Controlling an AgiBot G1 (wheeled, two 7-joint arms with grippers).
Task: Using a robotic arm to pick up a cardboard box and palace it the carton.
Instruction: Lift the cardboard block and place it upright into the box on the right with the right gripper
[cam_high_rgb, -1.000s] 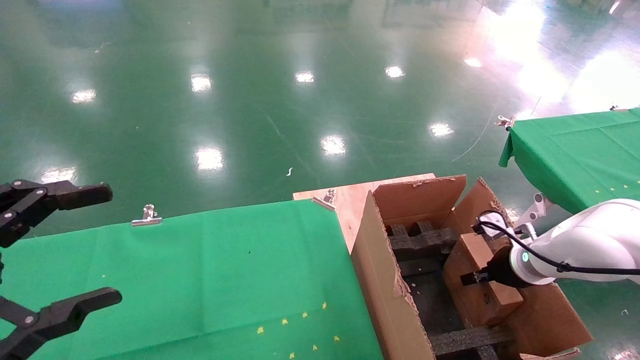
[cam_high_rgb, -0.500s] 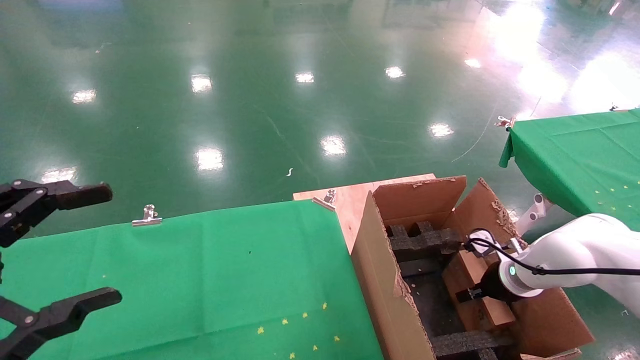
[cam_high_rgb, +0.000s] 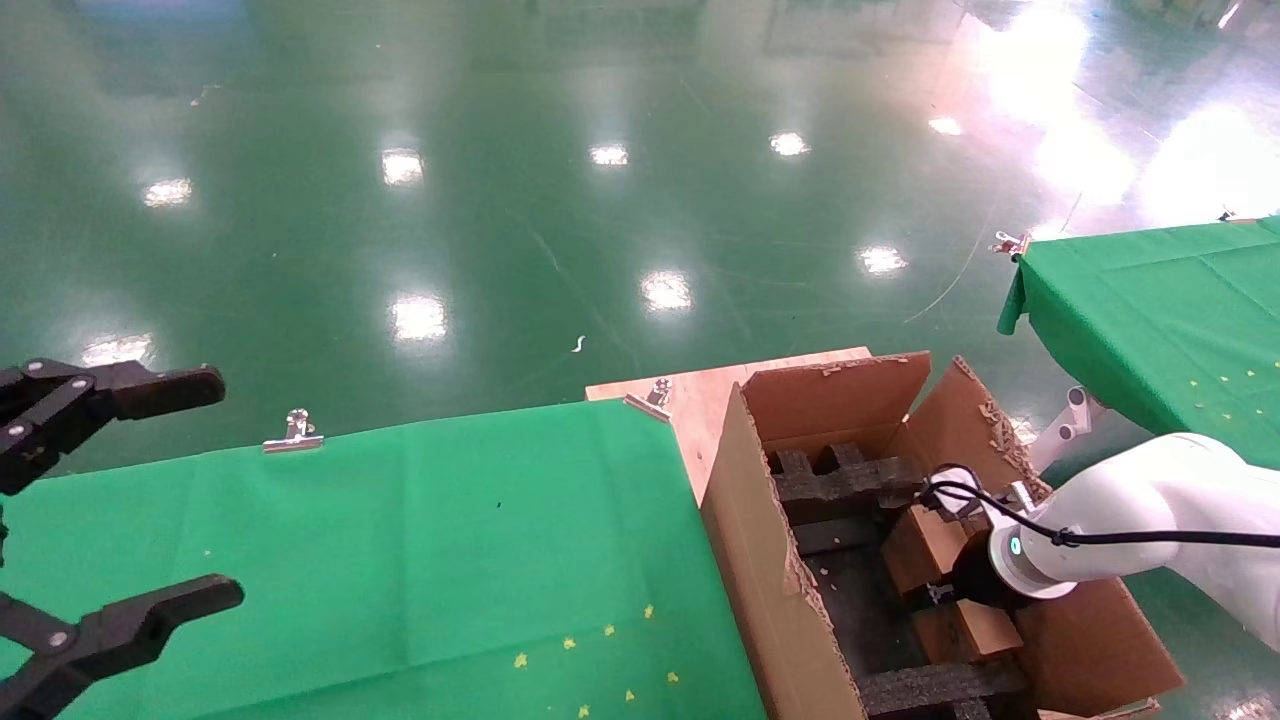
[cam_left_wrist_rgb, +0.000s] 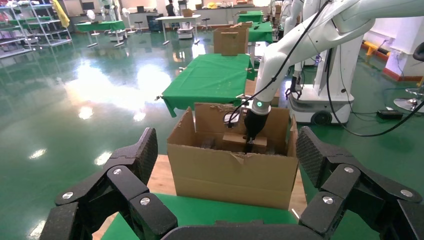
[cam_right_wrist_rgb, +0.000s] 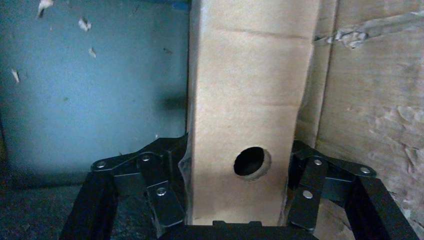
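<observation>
One large carton (cam_high_rgb: 770, 560) stands on the right, holding one small cardboard box (cam_high_rgb: 925, 545) and two black foam strips (cam_high_rgb: 845, 480). Two green-covered tables (cam_high_rgb: 400, 540) flank it. Two metal clips (cam_high_rgb: 293, 432) show on the near table's far edge.

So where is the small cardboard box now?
In the head view, low right: the cardboard box sits inside the carton, gripped by the right gripper, beside black foam.

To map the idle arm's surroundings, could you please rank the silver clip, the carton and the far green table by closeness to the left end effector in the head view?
From the left end effector:
1. Silver clip, on the cloth's far edge.
2. Carton, off the table's right end.
3. Far green table, far right.
</observation>
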